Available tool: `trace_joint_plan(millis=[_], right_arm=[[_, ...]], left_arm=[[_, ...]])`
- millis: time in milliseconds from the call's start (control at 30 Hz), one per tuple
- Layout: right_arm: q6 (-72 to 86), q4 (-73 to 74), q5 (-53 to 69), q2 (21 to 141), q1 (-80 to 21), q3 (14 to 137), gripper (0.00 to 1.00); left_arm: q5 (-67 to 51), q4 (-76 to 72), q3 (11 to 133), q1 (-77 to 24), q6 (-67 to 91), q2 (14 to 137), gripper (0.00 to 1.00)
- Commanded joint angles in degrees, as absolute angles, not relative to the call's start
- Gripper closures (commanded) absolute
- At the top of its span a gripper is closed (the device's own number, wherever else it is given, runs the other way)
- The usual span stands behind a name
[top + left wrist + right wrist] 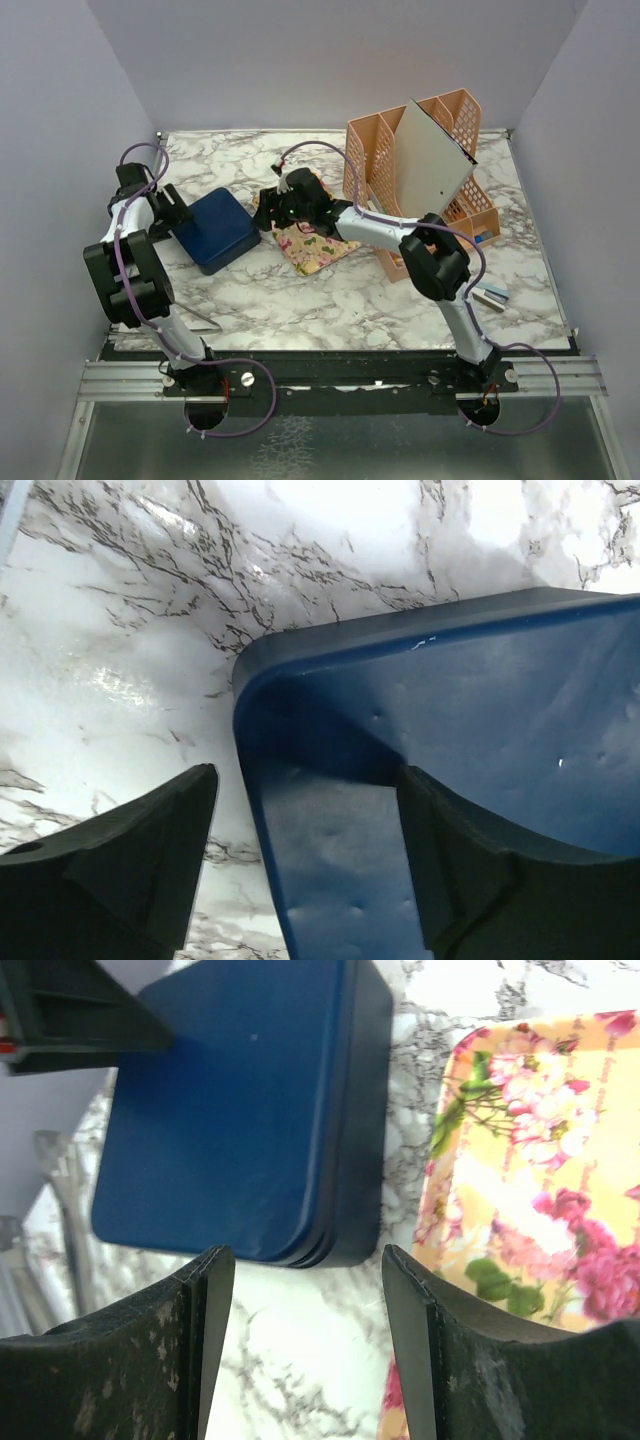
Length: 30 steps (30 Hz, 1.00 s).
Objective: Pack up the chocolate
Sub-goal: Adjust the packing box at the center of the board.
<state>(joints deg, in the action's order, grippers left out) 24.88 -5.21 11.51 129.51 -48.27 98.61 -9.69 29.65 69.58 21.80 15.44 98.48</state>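
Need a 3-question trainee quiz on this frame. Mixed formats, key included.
1. True or false: the dark blue square box has its lid on.
2. What lies just right of that box in the top view? A) a yellow flower-printed tray B) a red mug C) a green towel
3. Fill in: the left pincer straddles the box's edge with its jaws ___.
Key: 1 true; 2 A; 3 open.
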Motion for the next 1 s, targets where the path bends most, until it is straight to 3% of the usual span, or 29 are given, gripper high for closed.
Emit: trace_joint_plan(millis=[0, 167, 367, 533, 767, 967], right_arm=[[31.3, -8.1, 14.5, 124.7, -48.5, 95.4, 0.35], [32.4, -4.3, 13.4, 128.7, -48.4, 99.3, 0.35], [29.2, -0.7, 15.0, 135.1, -48.5, 106.3, 0.35], [29.2, -1.0, 19.2, 138.1, -48.5, 107.4, 0.41], [32.0, -7.5, 21.5, 134.3, -48.3, 101.6, 0.44], [33.9, -5.7, 23.1, 137.2, -47.3, 106.1, 0.38]], left_arm=[[-10.1, 31.3, 70.8, 22.1, 14.3, 99.7, 0.31], [-8.7, 31.2, 67.1, 22.0, 15.3, 96.0, 0.52], [-7.8, 31.0, 67.1, 22.0, 15.3, 91.9, 0.59], [-12.1, 30.3, 67.9, 22.1, 17.7, 89.6, 0.60], [-18.9, 24.6, 60.8, 25.8, 22.1, 87.6, 0.24], [-28.9, 20.0, 56.2, 29.9, 24.3, 88.9, 0.18]])
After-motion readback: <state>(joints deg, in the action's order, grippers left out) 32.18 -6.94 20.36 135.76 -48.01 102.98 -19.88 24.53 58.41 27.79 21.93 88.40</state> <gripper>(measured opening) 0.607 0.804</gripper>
